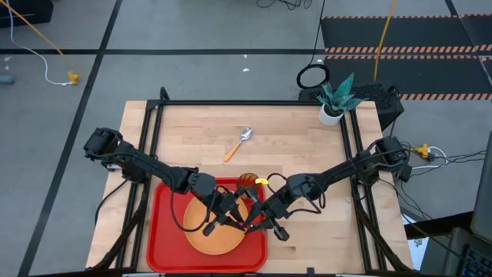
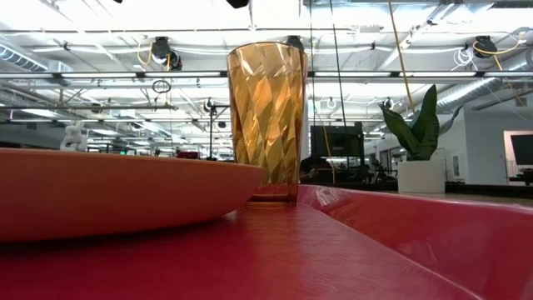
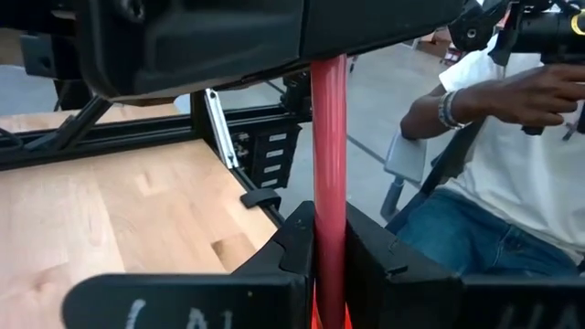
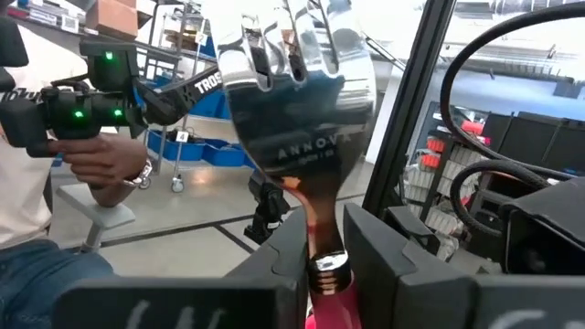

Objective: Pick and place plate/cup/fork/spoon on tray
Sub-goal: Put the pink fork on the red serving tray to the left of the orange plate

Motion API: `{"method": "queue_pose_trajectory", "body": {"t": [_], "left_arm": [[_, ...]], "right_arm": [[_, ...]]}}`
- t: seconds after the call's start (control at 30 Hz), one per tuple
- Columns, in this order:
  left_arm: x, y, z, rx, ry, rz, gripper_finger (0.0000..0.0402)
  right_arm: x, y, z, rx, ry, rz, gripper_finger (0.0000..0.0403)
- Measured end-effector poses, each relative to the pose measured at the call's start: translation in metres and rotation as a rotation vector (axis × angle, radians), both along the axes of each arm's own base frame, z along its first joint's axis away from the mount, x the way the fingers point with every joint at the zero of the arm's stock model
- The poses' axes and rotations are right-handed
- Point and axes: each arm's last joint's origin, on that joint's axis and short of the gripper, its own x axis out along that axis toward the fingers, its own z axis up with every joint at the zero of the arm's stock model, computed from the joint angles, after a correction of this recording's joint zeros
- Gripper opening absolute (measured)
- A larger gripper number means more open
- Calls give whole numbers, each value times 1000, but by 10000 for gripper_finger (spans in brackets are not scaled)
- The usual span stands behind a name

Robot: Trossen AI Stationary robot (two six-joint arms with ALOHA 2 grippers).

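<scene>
Both arms meet over the tray (image 1: 160,231), which sits at the near edge of the counter (image 1: 292,146), left of centre.

Left claw (image 3: 329,251): closed on the fork's pink-red handle, which runs straight up between the fingers in its wrist view. Right claw (image 4: 324,247): closed on the same fork (image 4: 297,119) at the neck, just below the tines, which stand up out of the claw. So both claws grip one fork, over the plate (image 1: 201,231). Looks like a handover between arms; I can't tell which way.

Where things are:
- plate on the tray, under the two claws
- cup (image 2: 266,121) upright on the tray at its far edge, just beside the plate
- spoon (image 1: 238,144) on bare counter, well apart from the tray, toward the far edge, bowl pointing to the far right corner
- potted plant (image 1: 335,98) at the far right corner, not part of the job

Handling, my read: the fork is light, stiff, thin and polished, so it may twist in a pinch; the handle is the better hold, across its flat faces. One claw should let go only while the other is firm. The spoon lies flat on wood, little to get under, so take it mid-handle from above.

A person (image 3: 512,155) sits just beyond the counter holding a dark device.
</scene>
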Motion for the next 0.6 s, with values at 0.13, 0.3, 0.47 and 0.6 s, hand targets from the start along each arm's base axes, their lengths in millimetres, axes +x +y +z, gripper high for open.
{"method": "queue_pose_trajectory", "body": {"t": [0.13,0.3,0.47,0.6], "left_arm": [[0,0,0,0,11,36,38],[0,-2,0,22,-1,133,76],[0,-2,0,62,-24,255,128],[-2,-3,6,67,-52,320,158]], "right_arm": [[0,0,0,11,17,-2,44],[-1,1,2,62,58,8,41],[-6,-2,9,79,104,-5,23],[-13,-3,17,61,144,-141,6]]}}
